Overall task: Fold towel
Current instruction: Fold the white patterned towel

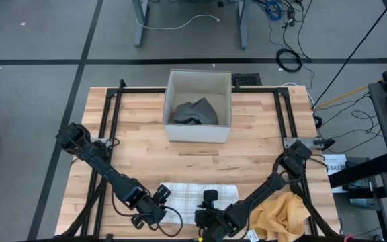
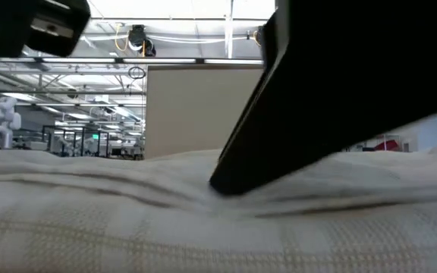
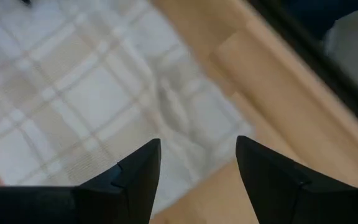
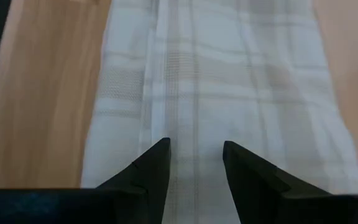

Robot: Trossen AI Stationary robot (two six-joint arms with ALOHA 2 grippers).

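Left gripper (image 1: 154, 210): parted, grasping nothing. In its wrist view the two fingers (image 3: 135, 177) stand apart over the towel's corner, a placing that suits taking a corner for a fold.
Right gripper (image 1: 209, 214): parted, somewhat narrower than the left, nothing between the fingers. Its wrist view looks along the towel's length, with the fingers over the middle; the low view shows a dark finger tip down at the cloth, though whether it presses or only touches I cannot tell.
Towel (image 1: 195, 196): white with pale checks, lying flat at the near edge of the table, between the two grippers. It looks already doubled into a long strip, with a ridge running its length in the right wrist view (image 4: 166, 93). My reading is that one more fold across is the step in hand.
Wrinkle (image 3: 173, 112): a small pucker near the corner by the left gripper; a pinch there may catch only the top layer.
Table (image 1: 140, 121): bare wood round the towel, so the cloth has room to be swung over.
Box (image 1: 198, 131): white, near the middle of the table's far side, well apart from the towel, with a grey cloth (image 1: 195, 111) bunched inside.
Yellow cloth (image 1: 281, 214): crumpled at the table's near right corner, just beside the right arm; it could snag if that arm sweeps outward.
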